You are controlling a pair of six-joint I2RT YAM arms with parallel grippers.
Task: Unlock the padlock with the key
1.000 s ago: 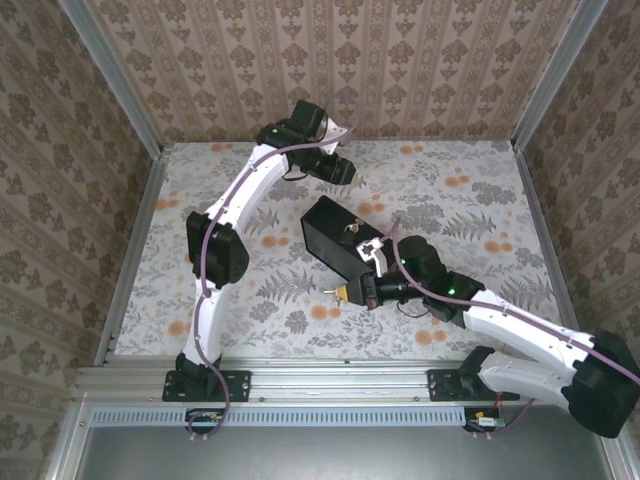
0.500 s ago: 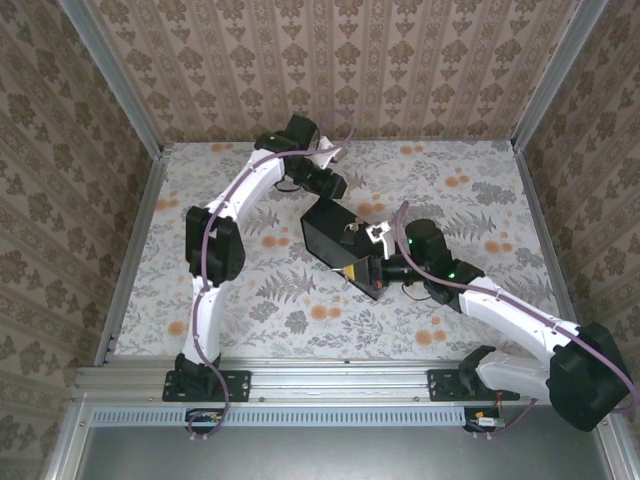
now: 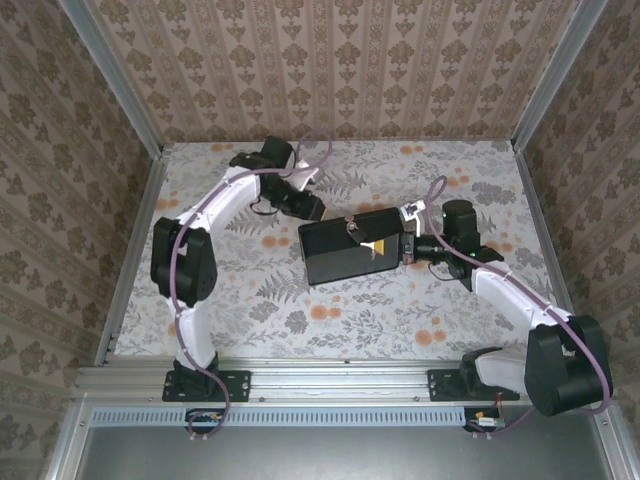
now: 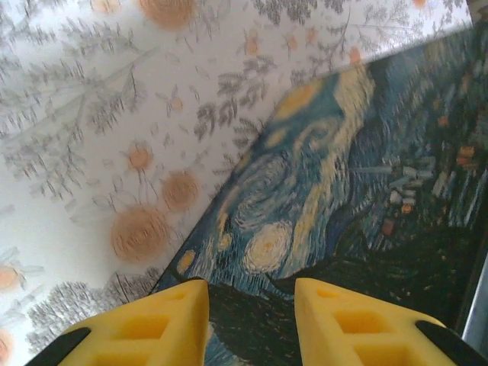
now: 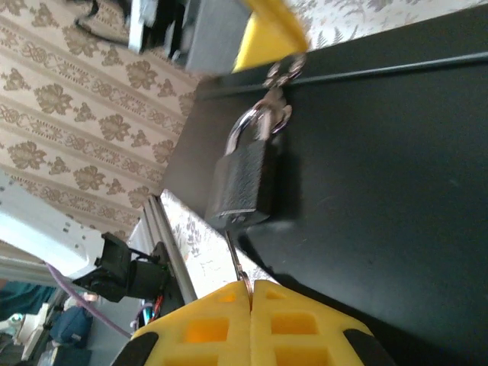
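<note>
Overhead view of a flower-patterned table (image 3: 240,300) with a black box (image 3: 345,262) at the centre. Compared with a second ago, the box is turned from a diagonal to lie nearly level across the middle of the frame. The small black padlock (image 3: 352,226) sits near its upper edge, just above centre.

The right gripper (image 3: 408,246) is swung round from lower centre to the box's right end. In the right wrist view its yellow fingers are pressed tight together at the bottom edge, pinching the key (image 5: 235,263), a thin metal blade. The blade points up-frame at the base of the padlock, which hangs from the hasp with its shackle closed. The tip is very near the lock body, but the blade is too slim to tell whether it touches.

The left gripper (image 3: 310,208) is down from the upper middle to the box's upper-left corner. In its wrist view the fingers stand partly apart, narrower than before and holding nothing, with the box's painted side beyond them.

The key now appears lined up with the lock, and insertion looks like the next step.
</note>
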